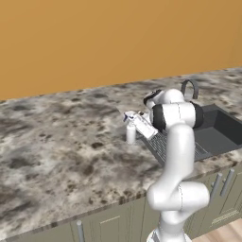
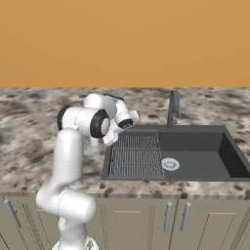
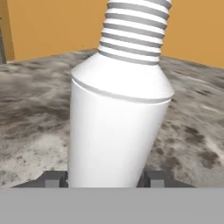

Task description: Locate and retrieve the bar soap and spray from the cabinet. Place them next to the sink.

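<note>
Two dark fingertips of the gripper [image 3: 103,179] flank the white body of the spray [image 3: 116,131], clamped on it, bottle upright on the counter [image 1: 56,142] just left of the sink [image 1: 222,132]. Judged best: open straight apart, then lift away without tipping it.
</note>
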Tool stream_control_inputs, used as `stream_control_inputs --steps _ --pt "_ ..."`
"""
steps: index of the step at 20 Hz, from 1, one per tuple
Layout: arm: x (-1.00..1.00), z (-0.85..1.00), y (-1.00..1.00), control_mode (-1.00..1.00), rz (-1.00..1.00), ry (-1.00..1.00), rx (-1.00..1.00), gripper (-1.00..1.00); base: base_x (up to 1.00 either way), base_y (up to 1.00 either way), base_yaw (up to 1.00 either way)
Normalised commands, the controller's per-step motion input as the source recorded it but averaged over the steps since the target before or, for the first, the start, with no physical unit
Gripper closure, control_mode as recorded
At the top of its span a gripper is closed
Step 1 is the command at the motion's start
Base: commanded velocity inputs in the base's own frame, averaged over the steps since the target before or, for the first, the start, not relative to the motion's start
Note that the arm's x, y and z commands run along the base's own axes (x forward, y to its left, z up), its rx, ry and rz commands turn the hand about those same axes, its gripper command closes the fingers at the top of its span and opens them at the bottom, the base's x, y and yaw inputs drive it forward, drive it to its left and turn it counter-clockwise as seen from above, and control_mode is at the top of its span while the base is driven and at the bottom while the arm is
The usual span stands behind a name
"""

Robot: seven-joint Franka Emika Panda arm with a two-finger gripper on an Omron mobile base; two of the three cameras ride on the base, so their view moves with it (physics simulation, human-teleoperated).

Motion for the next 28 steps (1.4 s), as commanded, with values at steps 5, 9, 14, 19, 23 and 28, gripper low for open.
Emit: stream_control_inputs --steps 5,9,14,19,23,28 --pt "0.14 -0.23 -0.04 -1.00 0.05 0.00 0.03 -1.00 0.00 0.00 0.00" --pt "0.02 -0.24 -0.21 -1.00 0.03 -0.07 0.00 -1.00 0.00 0.00 0.00" --pt "0.24 -0.08 -0.39 -1.00 0.01 -0.01 0.00 -1.00 0.00 0.00 0.00" --pt "0.10 0.37 -0.44 -1.00 -0.07 0.15 -0.01 -1.00 0.00 0.00 0.00" --pt "0.00 0.50 -0.27 -1.00 -0.14 0.23 -0.09 -1.00 0.00 0.00 0.00" --pt "-0.24 0.26 -0.26 -1.00 -0.20 0.08 -0.11 -1.00 0.00 0.00 0.00"
